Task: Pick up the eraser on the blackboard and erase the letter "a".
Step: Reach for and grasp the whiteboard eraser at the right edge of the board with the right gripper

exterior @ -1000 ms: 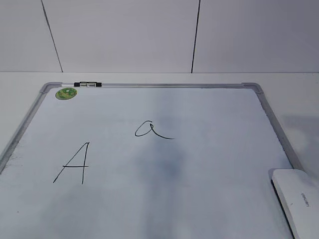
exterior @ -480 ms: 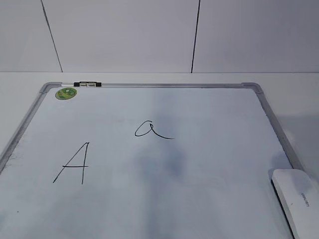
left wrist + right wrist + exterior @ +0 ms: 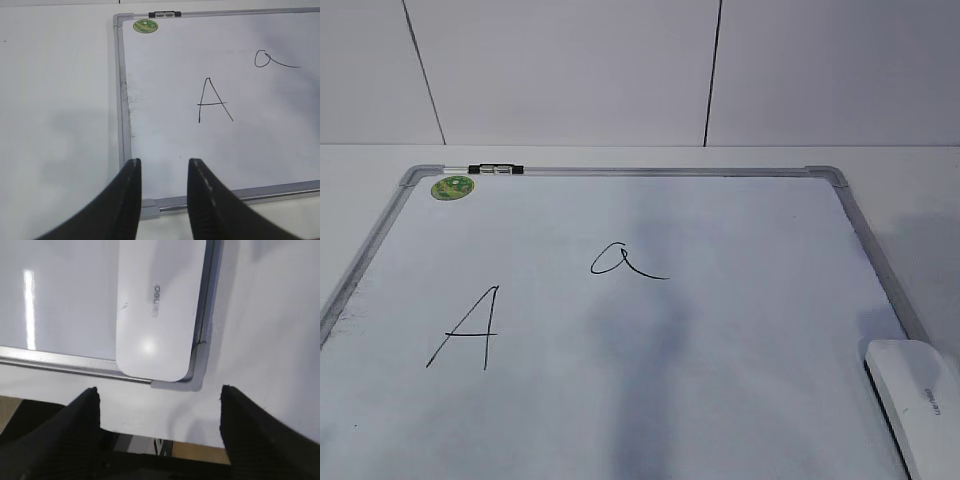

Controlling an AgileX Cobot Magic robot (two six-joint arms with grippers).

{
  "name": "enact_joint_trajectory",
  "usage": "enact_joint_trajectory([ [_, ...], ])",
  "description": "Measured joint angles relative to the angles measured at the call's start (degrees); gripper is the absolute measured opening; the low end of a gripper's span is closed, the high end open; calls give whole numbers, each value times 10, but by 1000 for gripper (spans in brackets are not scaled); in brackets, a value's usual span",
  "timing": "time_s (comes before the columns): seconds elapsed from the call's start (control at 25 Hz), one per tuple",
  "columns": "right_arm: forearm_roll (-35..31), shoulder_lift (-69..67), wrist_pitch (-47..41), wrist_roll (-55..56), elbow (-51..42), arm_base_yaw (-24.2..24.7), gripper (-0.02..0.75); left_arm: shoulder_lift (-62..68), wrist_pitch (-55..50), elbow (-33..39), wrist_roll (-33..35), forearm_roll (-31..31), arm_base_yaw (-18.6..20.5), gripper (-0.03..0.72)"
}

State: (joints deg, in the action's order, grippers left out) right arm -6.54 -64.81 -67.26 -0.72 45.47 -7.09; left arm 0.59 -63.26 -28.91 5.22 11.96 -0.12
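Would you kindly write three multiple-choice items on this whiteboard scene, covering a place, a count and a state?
1. Where does the eraser lie on the whiteboard?
A. near right corner
B. far left corner
C. centre

2. How many letters are written on the board?
A. one
B. two
C. four

3. How do the right gripper jaws stand?
A. clamped on the eraser
C. wide open, holding nothing
B. shut on a marker

Answers:
1 A, it sits at the frame's near right corner.
2 B, only the letter "a" and a capital A show.
3 C, the jaws stand apart, eraser beyond them.

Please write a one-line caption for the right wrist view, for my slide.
Open right gripper above the white eraser lying in the whiteboard's corner.
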Motion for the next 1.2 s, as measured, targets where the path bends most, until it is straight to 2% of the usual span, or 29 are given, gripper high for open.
enact_joint_trajectory([
  [0.44, -24, -13, 54, 4, 0, 0, 593, 0, 0, 0, 0, 0, 0, 239],
  [0.72, -25, -62, 76, 2, 1, 0, 665, 0, 0, 0, 0, 0, 0, 254],
  [1.2, -8, -165, 97, -2, 2, 0, 670, 0, 0, 0, 0, 0, 0, 255],
])
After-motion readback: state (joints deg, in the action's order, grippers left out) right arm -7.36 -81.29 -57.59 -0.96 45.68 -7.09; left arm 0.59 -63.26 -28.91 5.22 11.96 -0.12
